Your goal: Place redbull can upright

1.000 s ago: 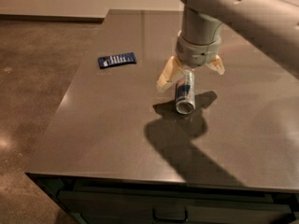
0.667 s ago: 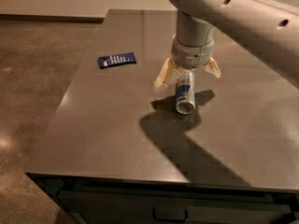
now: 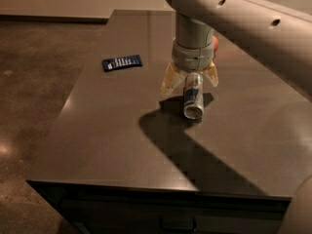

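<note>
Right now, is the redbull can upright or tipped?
Tipped: the redbull can lies on its side on the table, silver end toward the camera. The gripper, open, straddles its far end.

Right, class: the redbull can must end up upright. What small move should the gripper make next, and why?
Probably close the fingers on the redbull can. It lies on its side on the table, and the gripper sits low over it with open fingers either side, so nothing is held yet.

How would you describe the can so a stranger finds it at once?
On the dark table, find the gripper. The can lies between its open fingers, silver end toward the camera; unlike the flat blue packet, it is round and shiny.
</note>
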Available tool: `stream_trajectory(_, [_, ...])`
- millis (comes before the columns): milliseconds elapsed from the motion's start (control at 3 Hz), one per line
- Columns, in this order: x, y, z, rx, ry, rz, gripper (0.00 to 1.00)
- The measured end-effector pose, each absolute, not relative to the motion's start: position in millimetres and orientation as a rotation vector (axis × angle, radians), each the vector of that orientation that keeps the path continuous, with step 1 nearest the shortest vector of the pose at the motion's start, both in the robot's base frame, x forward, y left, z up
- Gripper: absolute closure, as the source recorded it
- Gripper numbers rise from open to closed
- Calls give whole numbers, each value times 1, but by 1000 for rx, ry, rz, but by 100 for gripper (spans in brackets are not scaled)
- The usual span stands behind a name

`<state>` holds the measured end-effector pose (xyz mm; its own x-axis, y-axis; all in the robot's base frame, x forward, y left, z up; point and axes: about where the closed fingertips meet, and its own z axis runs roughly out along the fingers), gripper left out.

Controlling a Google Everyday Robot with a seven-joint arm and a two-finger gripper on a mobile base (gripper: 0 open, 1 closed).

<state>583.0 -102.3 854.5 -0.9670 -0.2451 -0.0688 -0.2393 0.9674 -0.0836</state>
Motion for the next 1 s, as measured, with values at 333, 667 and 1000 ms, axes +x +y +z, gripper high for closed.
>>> stream_trajectory(333, [585,-98,855,-376,3039,-114,41])
stream_trajectory(667, [587,-93,862,-404,3017,-100,65])
stream_trajectory(1000, [591,-84,879,-509,2952,-72,88])
